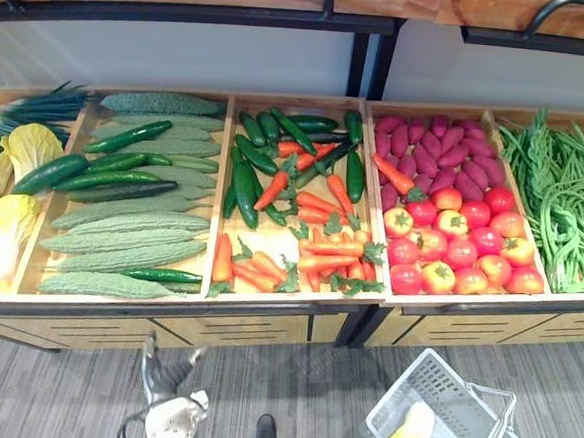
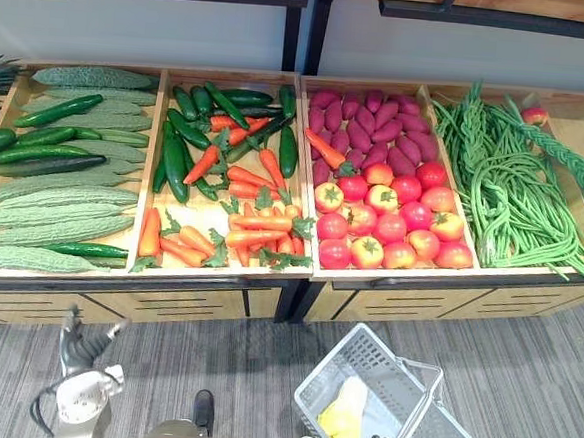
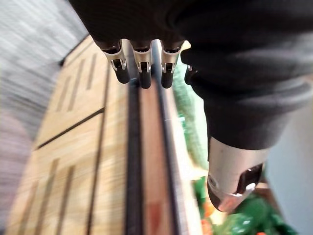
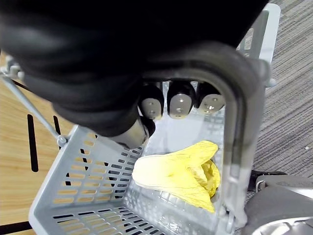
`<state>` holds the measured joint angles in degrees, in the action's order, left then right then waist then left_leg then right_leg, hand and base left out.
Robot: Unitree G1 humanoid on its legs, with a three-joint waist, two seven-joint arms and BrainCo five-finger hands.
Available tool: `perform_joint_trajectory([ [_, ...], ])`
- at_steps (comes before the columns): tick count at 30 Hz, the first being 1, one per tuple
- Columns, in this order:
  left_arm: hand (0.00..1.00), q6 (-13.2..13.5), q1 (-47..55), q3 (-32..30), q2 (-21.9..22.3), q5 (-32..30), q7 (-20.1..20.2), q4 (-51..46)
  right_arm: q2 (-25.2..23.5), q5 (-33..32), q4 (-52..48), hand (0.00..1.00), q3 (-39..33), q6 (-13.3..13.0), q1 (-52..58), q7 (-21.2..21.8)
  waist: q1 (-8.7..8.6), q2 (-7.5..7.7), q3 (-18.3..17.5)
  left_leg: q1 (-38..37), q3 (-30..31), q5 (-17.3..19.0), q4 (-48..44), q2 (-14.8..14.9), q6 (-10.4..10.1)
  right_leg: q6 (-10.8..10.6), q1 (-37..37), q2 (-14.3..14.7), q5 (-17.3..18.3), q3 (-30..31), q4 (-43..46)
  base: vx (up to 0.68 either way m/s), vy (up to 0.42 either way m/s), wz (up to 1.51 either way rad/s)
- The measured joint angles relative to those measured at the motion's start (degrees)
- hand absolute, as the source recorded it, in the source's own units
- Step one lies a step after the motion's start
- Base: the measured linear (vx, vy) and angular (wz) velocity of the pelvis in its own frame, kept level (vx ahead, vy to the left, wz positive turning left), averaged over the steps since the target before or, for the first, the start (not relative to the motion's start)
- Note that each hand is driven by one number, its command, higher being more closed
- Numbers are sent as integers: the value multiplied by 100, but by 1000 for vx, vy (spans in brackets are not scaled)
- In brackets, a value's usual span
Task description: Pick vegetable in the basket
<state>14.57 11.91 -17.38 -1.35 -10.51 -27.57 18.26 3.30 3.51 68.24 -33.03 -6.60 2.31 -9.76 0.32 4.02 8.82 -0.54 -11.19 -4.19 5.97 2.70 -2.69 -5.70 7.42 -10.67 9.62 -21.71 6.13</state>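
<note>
Right wrist view: right robot hand [image 4: 179, 104] grips the basket [image 4: 83, 188] handle [image 4: 235, 122] | 1 yellow cabbage [image 4: 178, 174] lies inside basket | left robot hand [image 1: 166, 379] open, empty, left of basket | step: likely between picks | next: reach another vegetable on table [image 1: 165, 315] beyond basket.

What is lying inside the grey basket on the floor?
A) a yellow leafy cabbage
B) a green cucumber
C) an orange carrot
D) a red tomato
A: a yellow leafy cabbage lies on the bottom of the grey basket, with no other vegetable beside it.
</note>
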Motion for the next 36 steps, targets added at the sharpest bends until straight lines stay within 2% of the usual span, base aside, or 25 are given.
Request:
perform_joint_trajectory([
  [4,0,113,80,4,-19,-405,-434,-680,2,-1,-11,100,108,-5,8,-23,-9,-11,-13,-117,-102,10,3,48,-15,17,58,35,-11,165,1,37,-16,-12],
  [9,0,111,49,37,-258,-839,-585,-981,23,-2,-39,100,263,-20,28,-112,-39,-95,-80,-162,-254,46,5,140,-65,16,-5,99,-10,346,-30,-17,-21,-21],
  [12,0,108,-65,241,-868,-1107,-556,-1080,50,0,-65,100,454,-30,66,-119,-45,-113,-90,-151,-366,51,5,176,-76,11,-35,133,-8,430,-147,-64,-13,-23],
  [13,0,110,-166,344,-1260,-1325,-461,-1095,76,3,-67,100,528,-31,86,-118,-49,-129,-99,-147,-403,60,5,195,-91,-2,-56,150,-14,490,-180,-61,-7,-18],
  [16,0,119,-305,442,-1728,-1554,-216,-1095,142,5,-168,100,651,-42,174,-110,-97,-195,-150,-88,-443,60,5,203,-95,-21,-142,151,-22,539,-202,-39,7,-11],
  [17,0,129,-358,505,-2002,-1563,-109,-1095,154,8,-231,100,652,-44,206,-109,-158,-217,-167,-53,-454,60,4,203,-95,-30,-185,149,-28,570,-203,12,16,-9],
  [19,0,162,-422,674,-2541,-1756,93,-1095,195,32,-235,100,656,-51,215,-90,-168,-227,-173,-53,-554,64,4,204,-100,-69,-225,152,-54,651,-210,46,10,-18],
  [22,0,261,-669,1004,-3081,-1905,419,-1064,238,47,-243,100,655,-51,246,-66,-174,-225,-172,-53,-586,77,1,191,-116,-72,-229,142,-57,689,-227,78,2,-6],
  [25,0,371,-889,1392,-3447,-1963,680,-997,252,65,-280,100,656,-51,236,13,-177,-228,-173,-62,-634,75,-33,197,-118,-70,-249,150,-58,780,-218,94,-3,-10],
  [29,0,410,-1211,2278,-4089,-2002,1098,-487,348,108,-343,100,752,-90,225,44,-198,-295,-200,-66,-756,72,-35,228,-117,-67,-344,169,-62,948,-167,62,-10,-18],
  [31,0,455,-1313,2584,-4224,-2013,1308,-343,387,115,-390,100,778,-101,231,49,-194,-336,-198,-64,-865,70,-36,273,-117,-22,-452,199,-92,1041,-72,28,-2,-22],
  [36,0,574,-1625,3203,-4384,-2215,1526,-93,407,134,-476,100,893,-126,237,73,-183,-413,-182,-35,-1000,50,-36,392,-141,16,-640,263,-255,1240,8,-4,8,-21],
])
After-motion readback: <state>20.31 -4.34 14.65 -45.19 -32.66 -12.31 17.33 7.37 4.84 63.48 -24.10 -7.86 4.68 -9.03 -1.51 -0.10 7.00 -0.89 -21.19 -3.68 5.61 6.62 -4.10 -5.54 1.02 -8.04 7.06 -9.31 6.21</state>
